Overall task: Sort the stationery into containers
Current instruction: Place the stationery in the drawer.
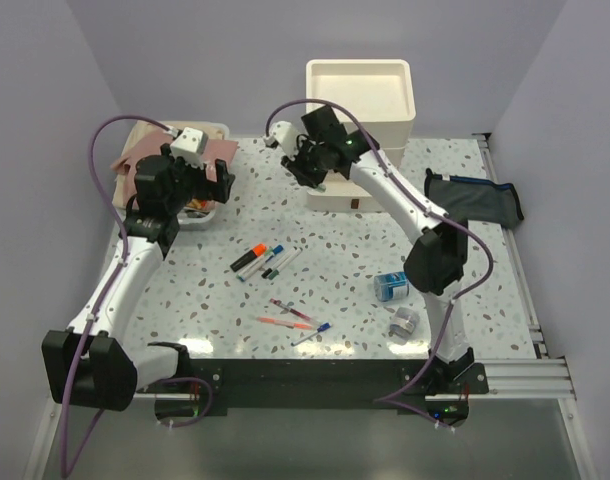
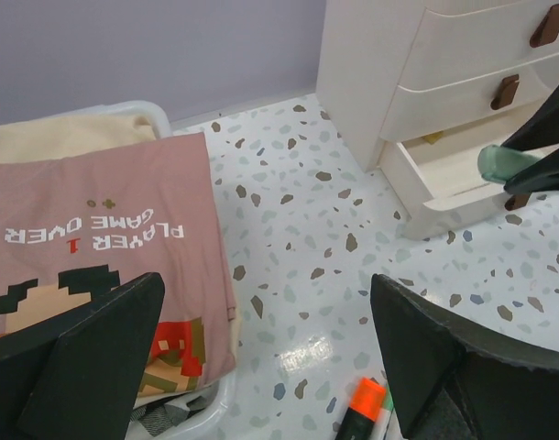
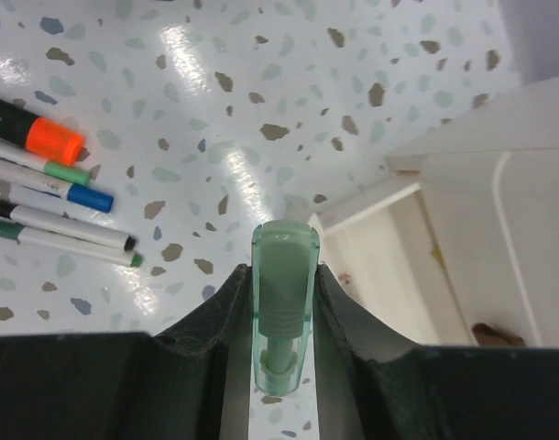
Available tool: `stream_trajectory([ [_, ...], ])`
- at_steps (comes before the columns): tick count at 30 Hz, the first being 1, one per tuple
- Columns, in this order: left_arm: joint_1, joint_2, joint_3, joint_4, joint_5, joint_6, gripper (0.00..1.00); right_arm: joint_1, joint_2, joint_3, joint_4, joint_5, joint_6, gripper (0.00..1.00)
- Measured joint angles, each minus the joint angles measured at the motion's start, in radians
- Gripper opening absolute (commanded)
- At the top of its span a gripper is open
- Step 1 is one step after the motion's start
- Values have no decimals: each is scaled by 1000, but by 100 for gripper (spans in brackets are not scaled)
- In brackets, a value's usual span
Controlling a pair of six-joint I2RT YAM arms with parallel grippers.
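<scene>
**Right tool** (image 3: pixel 284 275): closed on the pale-green highlighter (image 3: pixel 284 307), gripping it across the body. The highlighter hangs just in front of the drawer unit (image 1: pixel 385 125), at the front edge of its pulled-out bottom drawer (image 2: pixel 449 179).

**Left tool** (image 2: pixel 266 321): fingers spread wide, holding nothing, left of the drawer unit and above the worktop (image 1: pixel 185 290).

**Markers** (image 1: pixel 260 258): clustered on the worktop in front of the drawer unit.

**Pens** (image 1: pixel 290 322): farther out in front of the unit than the markers.

**Blue roll** (image 1: pixel 391 287) and **grey roll** (image 1: pixel 404 321): front-right of the unit.

**Navy pouch** (image 1: pixel 472 198): right of the unit.
</scene>
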Motion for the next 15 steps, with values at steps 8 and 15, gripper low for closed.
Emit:
stream_trajectory([
  [8, 0, 2, 1, 13, 16, -11, 100, -90, -16, -76, 18, 79, -172, 5],
  [15, 0, 2, 2, 17, 19, -18, 100, -155, 32, -95, 38, 118, -287, 8],
])
